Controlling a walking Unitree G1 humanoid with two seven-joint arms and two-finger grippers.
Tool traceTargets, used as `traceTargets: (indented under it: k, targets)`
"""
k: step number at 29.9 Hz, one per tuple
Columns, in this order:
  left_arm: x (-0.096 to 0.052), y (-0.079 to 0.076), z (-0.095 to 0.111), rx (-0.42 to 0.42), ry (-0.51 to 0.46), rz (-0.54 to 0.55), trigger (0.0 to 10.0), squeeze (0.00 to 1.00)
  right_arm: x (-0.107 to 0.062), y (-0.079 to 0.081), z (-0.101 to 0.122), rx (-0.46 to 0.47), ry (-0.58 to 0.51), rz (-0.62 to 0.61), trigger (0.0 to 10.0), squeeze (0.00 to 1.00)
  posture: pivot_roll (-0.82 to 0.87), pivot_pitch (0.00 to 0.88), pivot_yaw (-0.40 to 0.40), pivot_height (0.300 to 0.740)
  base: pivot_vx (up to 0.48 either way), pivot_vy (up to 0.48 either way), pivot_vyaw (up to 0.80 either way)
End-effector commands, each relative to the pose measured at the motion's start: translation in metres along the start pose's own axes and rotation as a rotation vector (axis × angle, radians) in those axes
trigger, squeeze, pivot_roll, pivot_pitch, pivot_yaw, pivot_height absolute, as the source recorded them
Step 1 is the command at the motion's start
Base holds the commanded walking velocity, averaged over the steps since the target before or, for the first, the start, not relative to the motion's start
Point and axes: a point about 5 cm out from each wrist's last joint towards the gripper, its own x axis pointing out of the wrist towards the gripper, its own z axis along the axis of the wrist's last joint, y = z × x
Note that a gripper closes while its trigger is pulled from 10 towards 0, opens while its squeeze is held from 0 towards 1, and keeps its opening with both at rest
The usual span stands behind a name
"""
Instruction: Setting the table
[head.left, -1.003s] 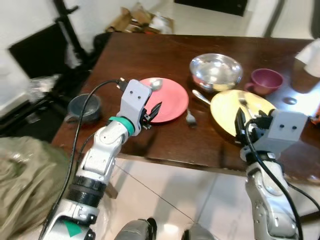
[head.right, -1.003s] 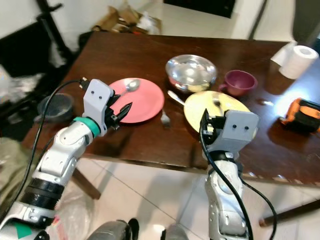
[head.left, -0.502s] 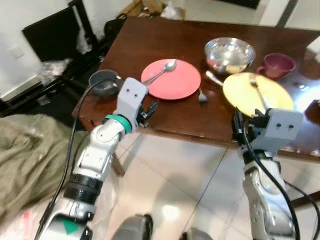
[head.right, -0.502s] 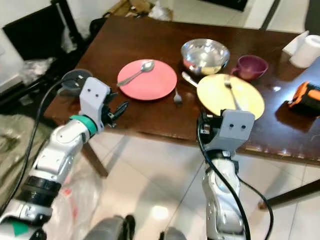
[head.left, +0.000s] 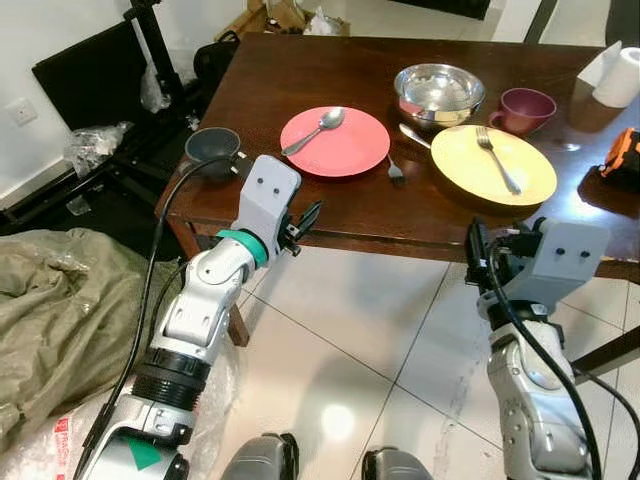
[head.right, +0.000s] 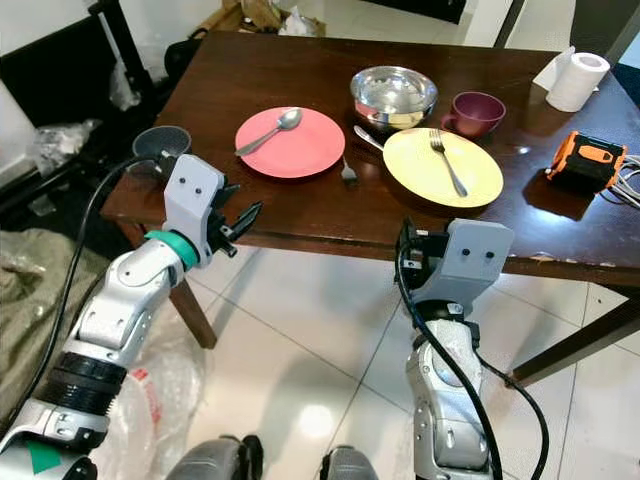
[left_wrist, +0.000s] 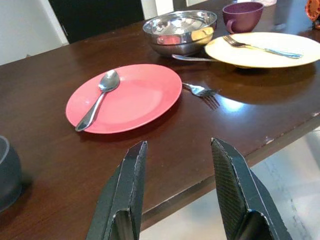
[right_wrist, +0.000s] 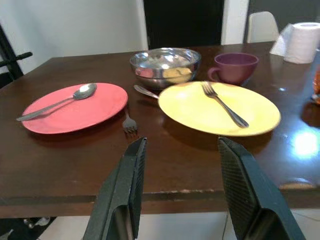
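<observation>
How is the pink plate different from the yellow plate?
The pink plate is pinkish red; the yellow plate is pale yellow. The pink plate holds a spoon; the yellow plate holds a fork. The pink plate lies to the left, the yellow plate by the purple cup. Both are round and flat on the table.

spoon on red plate, fork on yellow plate

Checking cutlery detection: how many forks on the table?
2. One fork lies on the yellow plate; a second fork lies on the table between the red plate and the yellow one.
</observation>
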Motion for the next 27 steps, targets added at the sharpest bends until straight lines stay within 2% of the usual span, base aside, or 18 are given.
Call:
traceTargets:
  k: [1,27]
  targets:
    - [-0.0002,-0.0015,-0.0032,-0.006,0.014,-0.004,10.0,0.0,-0.0015,-0.0035,-0.0038,0.007,0.024,-0.014,10.0,0.0,0.02,0.0,0.109,0.74,0.0,0.0,-0.8]
    - [-0.0003,-0.0023,-0.0058,-0.01,0.02,0.006,10.0,0.0,0.0003,-0.0039,-0.0029,0.006,0.027,-0.004,10.0,0.0,0.02,0.0,0.097,0.74,0.0,0.0,-0.8]
